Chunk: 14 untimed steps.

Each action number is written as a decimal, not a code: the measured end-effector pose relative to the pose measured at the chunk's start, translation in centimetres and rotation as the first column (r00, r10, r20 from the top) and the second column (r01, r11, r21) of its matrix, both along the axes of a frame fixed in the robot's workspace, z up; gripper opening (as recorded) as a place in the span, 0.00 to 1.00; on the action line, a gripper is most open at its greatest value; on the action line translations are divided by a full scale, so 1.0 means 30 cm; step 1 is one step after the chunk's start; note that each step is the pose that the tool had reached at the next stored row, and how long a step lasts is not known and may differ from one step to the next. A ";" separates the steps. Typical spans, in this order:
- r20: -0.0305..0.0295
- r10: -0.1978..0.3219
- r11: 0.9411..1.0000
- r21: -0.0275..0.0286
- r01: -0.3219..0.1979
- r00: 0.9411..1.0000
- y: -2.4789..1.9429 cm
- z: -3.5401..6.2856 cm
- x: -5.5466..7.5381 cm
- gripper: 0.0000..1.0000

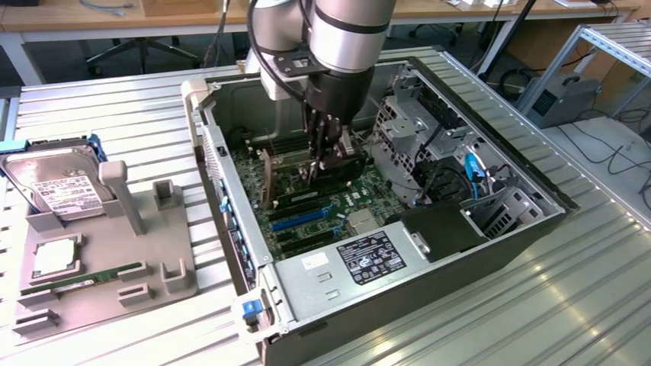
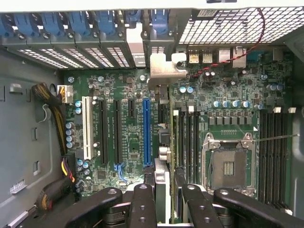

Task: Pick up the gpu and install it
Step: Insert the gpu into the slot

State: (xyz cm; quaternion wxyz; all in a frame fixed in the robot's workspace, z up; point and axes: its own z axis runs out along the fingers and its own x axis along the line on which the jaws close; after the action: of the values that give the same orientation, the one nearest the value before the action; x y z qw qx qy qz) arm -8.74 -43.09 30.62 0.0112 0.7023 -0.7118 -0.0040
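Arm reaches down into the open computer case (image 1: 489, 252), which lies on its side on the slatted metal table (image 1: 569, 305). Gripper (image 1: 328, 162) hangs inside the case, just above the motherboard (image 1: 305, 213). Fingers (image 2: 142, 204) are closed partway on the gpu (image 2: 162, 156), pinching its upper edge; card stands on edge between them.

In the wrist view the gpu is seen edge-on, a thin strip running from the fingers toward the rear wall of the case. Its silver end bracket (image 2: 164, 69) is still short of the rear slot openings, beside the row of blue slot clips (image 2: 85, 21). The card sits just beside the blue expansion slot (image 2: 147, 130), between it and the black memory slots (image 2: 187, 137). Cannot tell whether its edge is seated in a slot.

Relative to the case:
- empty processor socket (image 2: 228, 164) on the motherboard, beyond the memory slots from the gpu
- white expansion slot (image 2: 86, 126) on the far side of the blue one
- power supply (image 1: 351, 267) at the near end of the case
- grey parts fixture (image 1: 102, 259) outside the case on the exterior view's left, carrying a hard drive (image 1: 56, 187) and a memory stick (image 1: 87, 280)
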 end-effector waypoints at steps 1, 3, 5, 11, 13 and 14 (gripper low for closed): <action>0.000 0.000 1.000 -0.001 0.000 1.000 0.000 -0.002 -0.001 0.27; 0.000 0.000 1.000 -0.004 0.000 1.000 0.000 -0.005 -0.004 0.27; 0.000 0.000 1.000 -0.005 0.000 1.000 0.000 -0.008 -0.007 0.27; 0.000 0.000 1.000 -0.008 0.000 1.000 0.000 -0.017 -0.021 0.27; 0.000 0.000 1.000 -0.009 0.000 1.000 0.000 -0.020 -0.025 0.27; 0.000 0.000 1.000 -0.010 0.000 1.000 0.000 -0.022 -0.026 0.27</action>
State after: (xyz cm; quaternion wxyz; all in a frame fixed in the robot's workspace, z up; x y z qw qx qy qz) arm -9.53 -43.10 29.96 0.0146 0.7022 -0.7118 -0.0006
